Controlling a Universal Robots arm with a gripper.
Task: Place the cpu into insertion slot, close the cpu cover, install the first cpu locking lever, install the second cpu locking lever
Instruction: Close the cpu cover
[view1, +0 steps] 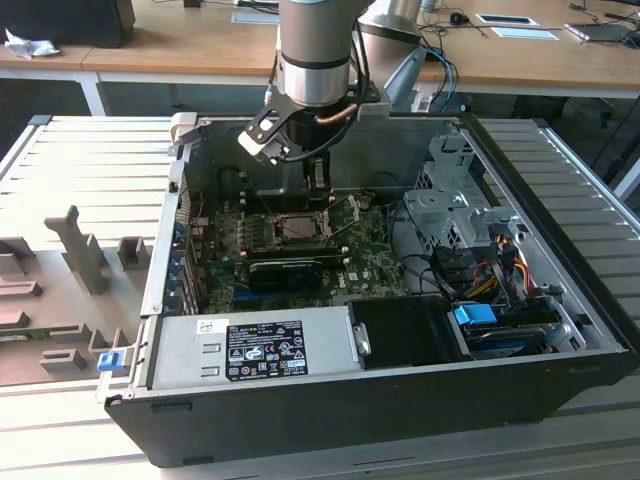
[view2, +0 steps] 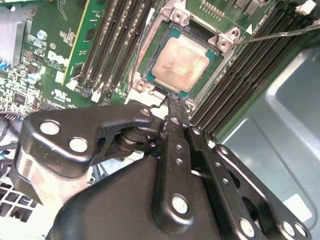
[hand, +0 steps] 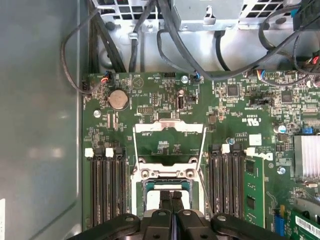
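Silver-grey and square, the cpu (view2: 180, 62) already lies flat in the insertion slot (view2: 176, 17), its pale rim framed by the socket's metal edge. The cpu cover (hand: 170, 128) is swung open, lying back beyond the socket with green board (hand: 240, 130) showing through its square window. Two thin wire locking levers (hand: 134, 150) are at the socket's sides, both unlatched as far as I can judge.

The gripper (view2: 172, 102) hangs low over the near edge of the socket, its two black fingers (hand: 165, 200) pressed together with nothing between them; the tips sit just beside the chip, and whether they touch the socket frame is hard to tell. Rows of dark memory slots (hand: 106, 185) flank the socket. In the exterior view the arm reaches down into the far part of the open computer case (view1: 400, 400), left of the drive cage (view1: 450, 205).
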